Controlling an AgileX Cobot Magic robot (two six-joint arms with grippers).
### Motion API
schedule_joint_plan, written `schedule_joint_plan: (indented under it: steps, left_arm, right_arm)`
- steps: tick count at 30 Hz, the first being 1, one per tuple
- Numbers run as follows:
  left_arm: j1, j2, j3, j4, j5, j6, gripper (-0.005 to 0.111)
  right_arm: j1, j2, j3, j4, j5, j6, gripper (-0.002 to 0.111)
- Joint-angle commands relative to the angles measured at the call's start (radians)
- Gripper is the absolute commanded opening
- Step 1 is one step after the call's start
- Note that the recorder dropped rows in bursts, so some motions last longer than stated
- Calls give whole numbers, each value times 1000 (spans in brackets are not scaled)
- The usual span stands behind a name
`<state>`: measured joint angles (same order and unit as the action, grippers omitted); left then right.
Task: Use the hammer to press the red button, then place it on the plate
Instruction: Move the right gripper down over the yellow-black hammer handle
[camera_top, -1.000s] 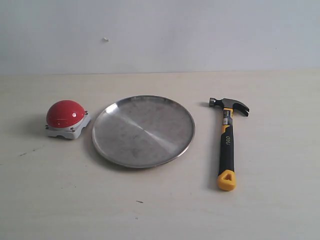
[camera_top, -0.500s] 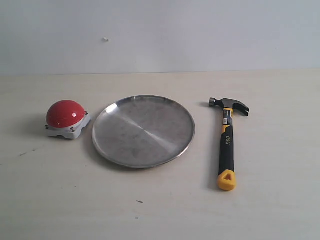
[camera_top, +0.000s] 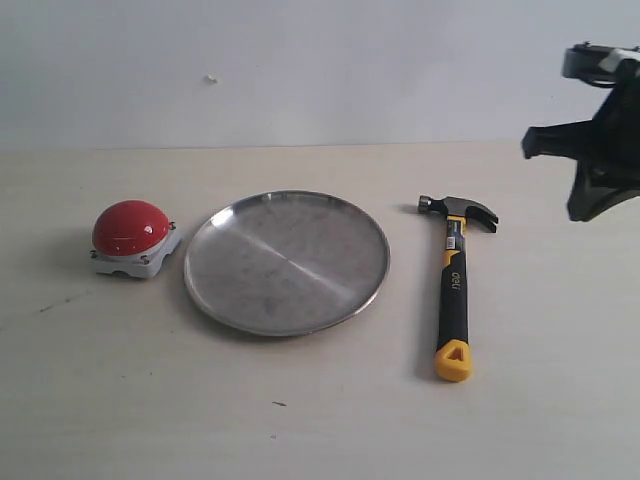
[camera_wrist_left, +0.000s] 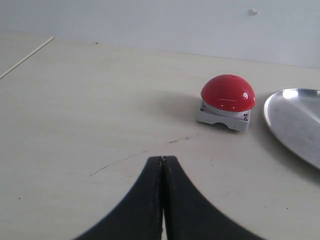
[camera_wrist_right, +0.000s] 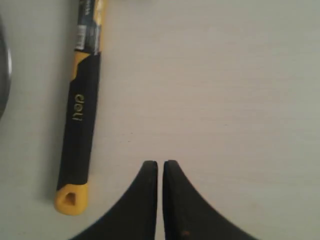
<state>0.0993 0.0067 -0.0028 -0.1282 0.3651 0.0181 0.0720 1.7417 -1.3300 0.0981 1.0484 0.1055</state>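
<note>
I see a pale beige tabletop (camera_top: 560, 400) with faint grain, meeting a plain off-white wall (camera_top: 350, 60) past the head end of the hammer (camera_top: 453, 290). Small white speck (camera_top: 211, 78) on the wall, well off on the striking-face side. Dark fleck (camera_top: 278, 403) on the table beyond the handle end, same side; thin dark scratch (camera_top: 55, 303) farther out. Light is soft and even, with weak shadows.

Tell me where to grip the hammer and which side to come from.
Probably grip the hammer at the black mid-handle, coming down from above and closing across its width. It lies flat on the table with bare surface either side, apart from the plate, and the handle is slim and straight, unlike the irregular head. The right gripper is nearest.
</note>
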Motion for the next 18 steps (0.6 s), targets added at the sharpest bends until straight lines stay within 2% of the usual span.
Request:
schedule_joint_plan:
  steps: [1,4,6,8,12,14,16,18]
  left_arm:
    - [-8,-7,3,1,-7,6,0]
    - [-8,-7,3,1,-7,6,0]
    - [-10,-7,3,1,-7,6,0]
    - [-19,-7,3,1,-7,6,0]
    - [-19,-7,3,1,-7,6,0]
    - [-19,-7,3,1,-7,6,0]
    - [-19,-7,3,1,-7,6,0]
    - [-19,-7,3,1,-7,6,0]
  right_arm:
    - [121,23,-23,15,-109,73,5]
    - [176,55,-34,2,-187,144,6]
    - [190,96,-64,-2,-183,175,10]
    - [190,132,-90,-2,-165,197,20]
    - [190,206,-146,-11,-141,221,50]
    - [190,247,-183,-11,-119,221,61]
    - [190,285,-217,-14,-86,221,67]
    - [190,329,-262,-38,-45,230,69]
